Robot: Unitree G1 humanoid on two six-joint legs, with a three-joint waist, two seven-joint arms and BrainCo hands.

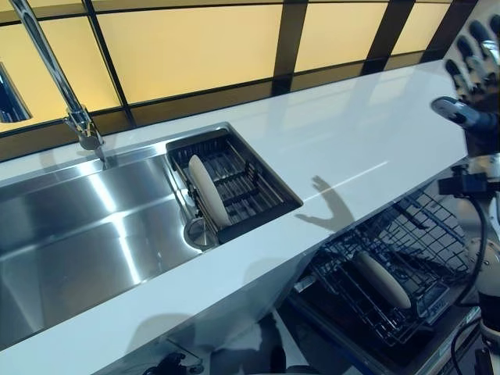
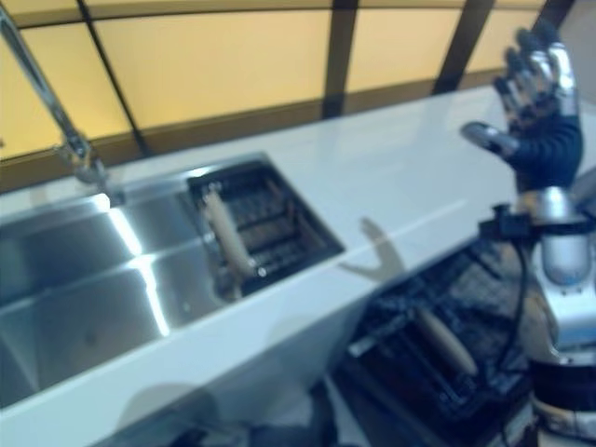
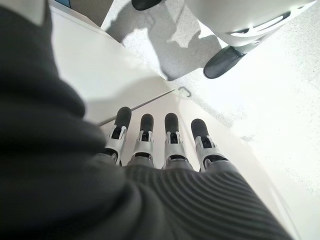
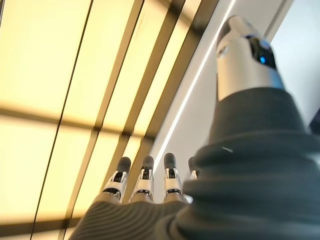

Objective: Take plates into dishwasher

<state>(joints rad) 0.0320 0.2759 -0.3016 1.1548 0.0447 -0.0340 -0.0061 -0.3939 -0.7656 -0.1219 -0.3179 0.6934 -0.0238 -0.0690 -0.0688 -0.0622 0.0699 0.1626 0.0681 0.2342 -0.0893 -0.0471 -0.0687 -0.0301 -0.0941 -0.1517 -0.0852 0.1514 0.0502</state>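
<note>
Across the middle of the frame, from lower left to upper right, we see a long white counter (image 1: 367,133). Behind it, along the top, stands a wall of yellow panels (image 1: 195,47) with dark bars between them.

At the left, a steel sink (image 1: 86,234) is set into the counter, and a steel tap (image 1: 55,78) rises at its back edge in the upper left. At the right end of the sink a dark rack (image 1: 242,183) sits in the basin. One pale plate (image 1: 208,190) stands on its edge in this rack, near its left side.

At the lower right, below the front edge of the counter, we see the pulled-out dishwasher basket (image 1: 406,273) of dark wire. A second pale plate (image 1: 383,280) stands on edge in it, leaning a little.

Our right hand (image 2: 535,93) is raised at the upper right, above the far end of the counter, with its fingers spread and straight; it holds nothing. Its own wrist view shows the straight fingers (image 4: 145,175) against the yellow panels.

Our left hand (image 3: 165,145) shows at the bottom edge of the frame and in its own wrist view, with fingers straight and empty, pointing down beside a white surface.
</note>
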